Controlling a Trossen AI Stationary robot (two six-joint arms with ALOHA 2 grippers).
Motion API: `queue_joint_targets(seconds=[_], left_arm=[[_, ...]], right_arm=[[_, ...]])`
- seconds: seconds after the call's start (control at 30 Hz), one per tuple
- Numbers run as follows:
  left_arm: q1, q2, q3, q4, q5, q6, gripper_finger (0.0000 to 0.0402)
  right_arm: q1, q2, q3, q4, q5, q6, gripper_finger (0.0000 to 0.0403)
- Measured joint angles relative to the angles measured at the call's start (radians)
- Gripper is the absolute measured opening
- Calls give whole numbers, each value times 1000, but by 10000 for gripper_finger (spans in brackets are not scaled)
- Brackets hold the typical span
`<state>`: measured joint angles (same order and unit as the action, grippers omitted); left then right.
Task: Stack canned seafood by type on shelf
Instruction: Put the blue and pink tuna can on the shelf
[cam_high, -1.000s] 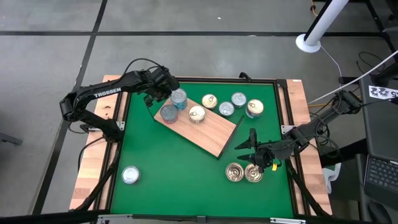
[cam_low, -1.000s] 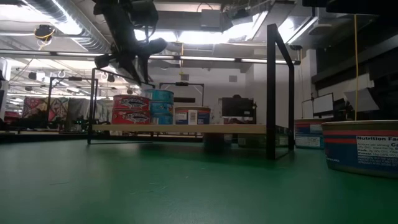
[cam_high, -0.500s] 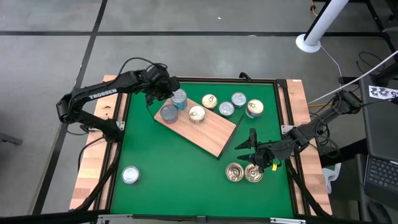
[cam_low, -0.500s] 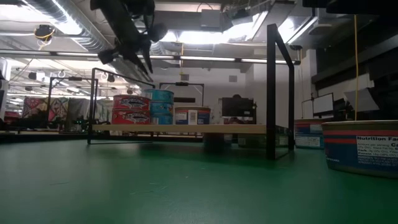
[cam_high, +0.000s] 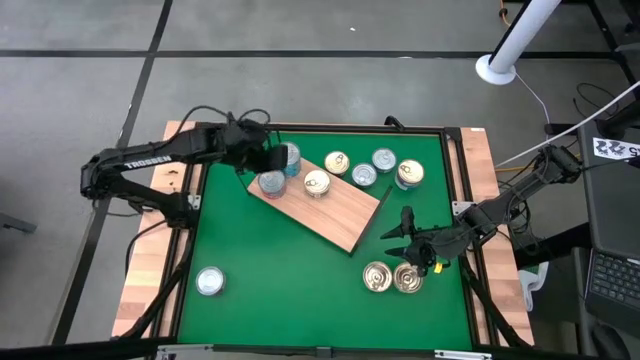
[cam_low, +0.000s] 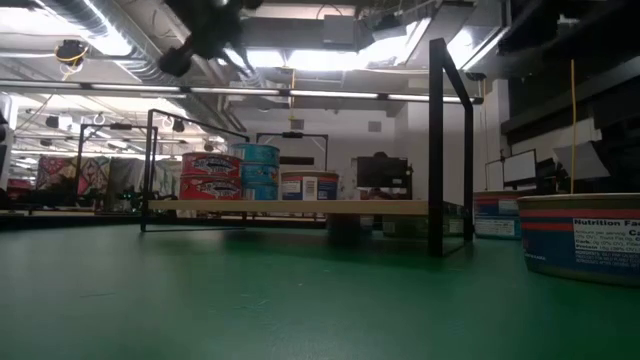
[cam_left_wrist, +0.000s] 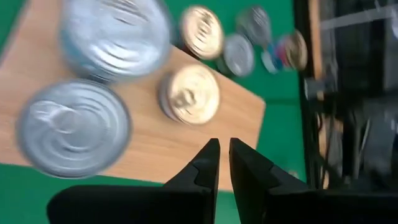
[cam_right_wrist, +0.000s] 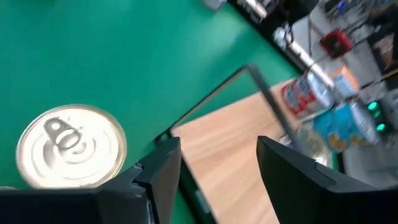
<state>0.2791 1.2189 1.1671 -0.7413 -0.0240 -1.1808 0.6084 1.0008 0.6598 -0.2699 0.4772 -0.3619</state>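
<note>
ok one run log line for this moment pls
left hand: shut, empty, above shelf | right hand: open, empty, near gold tin | shelf: two tin stacks, one single tin

Your left arm reaches in from the table's left edge toward its far-left corner — the left gripper (cam_high: 262, 158) hangs raised off the surface, its two dark fingers (cam_left_wrist: 208, 163) nearly together with a thin gap, holding nothing. Your right arm enters from the right edge, bent low — the right gripper (cam_high: 397, 236) hangs over the right-middle of the table, fingers (cam_right_wrist: 163, 167) spread apart, empty.
</note>
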Motion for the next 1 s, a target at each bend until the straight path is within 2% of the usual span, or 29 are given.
queue_joint_targets(seconds=[0.17,0.37,0.5,0.7,1.0], left_arm=[[-130,14,0,79,-82,134,31],[-272,24,0,158,-215,301,31],[-355,55,0,213,-272,366,31],[-446,149,0,357,-281,477,31],[-546,344,0,740,-281,729,31]], right_arm=[[0,0,0,-39,-7,105,211],[0,0,0,-41,-113,161,211],[0,0,0,-41,-141,206,211],[1,14,0,-49,-211,227,211],[1,75,0,-47,-235,227,211]])
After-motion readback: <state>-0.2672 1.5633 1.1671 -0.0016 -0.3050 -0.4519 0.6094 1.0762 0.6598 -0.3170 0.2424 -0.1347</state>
